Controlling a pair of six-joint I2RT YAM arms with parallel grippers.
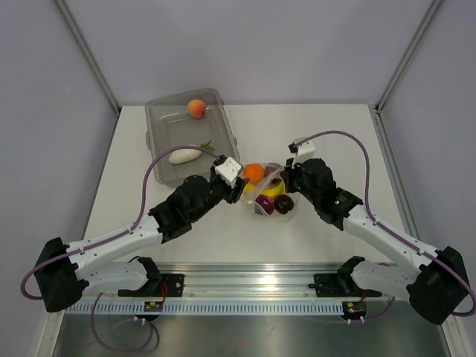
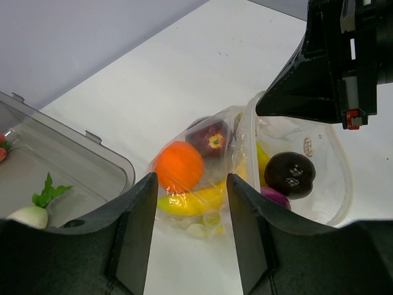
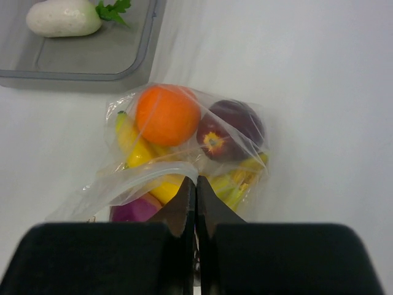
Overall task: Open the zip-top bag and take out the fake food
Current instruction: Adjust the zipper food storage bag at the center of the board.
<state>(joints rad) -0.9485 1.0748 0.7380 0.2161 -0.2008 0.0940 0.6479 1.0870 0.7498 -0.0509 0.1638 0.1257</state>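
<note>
The zip-top bag lies at the table's middle, its mouth held open toward the front. It holds an orange, a yellow banana bunch, a dark red apple, a purple piece and a dark round piece. My right gripper is shut on the bag's rim strip. My left gripper is open and empty, just short of the bag's left side, with the orange and banana ahead of it. A peach and a white radish lie in the tub.
A rigid clear-grey tub stands at the back left, close to my left gripper; its corner shows in the left wrist view. Grey walls enclose the table on three sides. The right gripper's body hangs over the bag's mouth.
</note>
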